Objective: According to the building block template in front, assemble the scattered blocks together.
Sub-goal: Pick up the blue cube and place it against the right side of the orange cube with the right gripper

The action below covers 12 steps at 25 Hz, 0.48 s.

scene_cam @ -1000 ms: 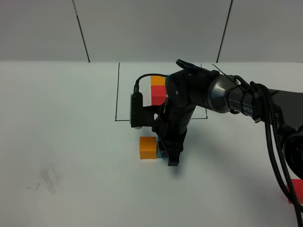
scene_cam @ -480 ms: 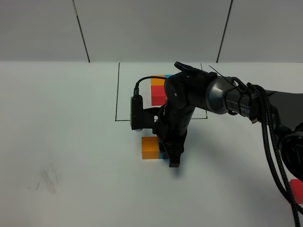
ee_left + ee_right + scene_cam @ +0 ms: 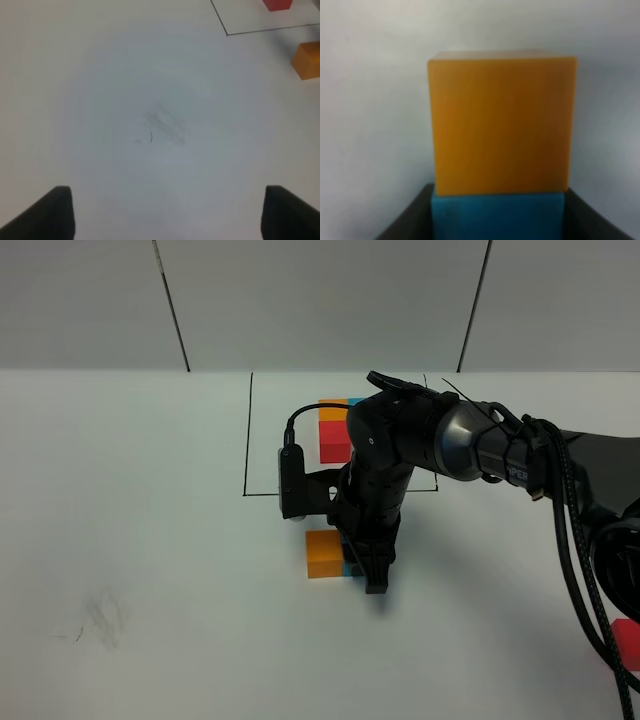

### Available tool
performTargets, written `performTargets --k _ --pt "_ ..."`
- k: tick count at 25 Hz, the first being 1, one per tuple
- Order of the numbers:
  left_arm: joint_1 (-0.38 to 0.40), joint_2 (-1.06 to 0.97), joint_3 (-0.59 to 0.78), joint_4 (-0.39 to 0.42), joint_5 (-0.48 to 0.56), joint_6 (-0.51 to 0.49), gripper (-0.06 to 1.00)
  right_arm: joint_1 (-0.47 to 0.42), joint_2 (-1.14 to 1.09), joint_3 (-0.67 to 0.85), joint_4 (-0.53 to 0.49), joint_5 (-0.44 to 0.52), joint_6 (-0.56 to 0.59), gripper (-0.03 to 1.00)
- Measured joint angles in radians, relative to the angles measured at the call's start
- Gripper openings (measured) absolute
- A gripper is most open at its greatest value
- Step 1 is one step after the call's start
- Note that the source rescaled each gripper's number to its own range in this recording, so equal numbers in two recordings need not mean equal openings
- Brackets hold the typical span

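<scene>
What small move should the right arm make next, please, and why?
Probably open the right gripper and let go of the blue block. The blue block sits flush against the orange block and seems level with it, so that joint looks done. Letting go would free the arm to fetch the red block, which lies apart near the right edge.
</scene>
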<state>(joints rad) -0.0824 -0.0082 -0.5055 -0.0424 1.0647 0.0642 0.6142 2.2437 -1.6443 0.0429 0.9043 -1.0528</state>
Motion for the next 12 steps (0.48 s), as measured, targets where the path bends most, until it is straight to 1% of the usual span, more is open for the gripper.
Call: performTargets --k 12 --pt "0.0 0.0 0.0 0.0 0.0 0.0 0.98 0.0 0.001 -0.009 -0.004 0.003 -0.003 0.26"
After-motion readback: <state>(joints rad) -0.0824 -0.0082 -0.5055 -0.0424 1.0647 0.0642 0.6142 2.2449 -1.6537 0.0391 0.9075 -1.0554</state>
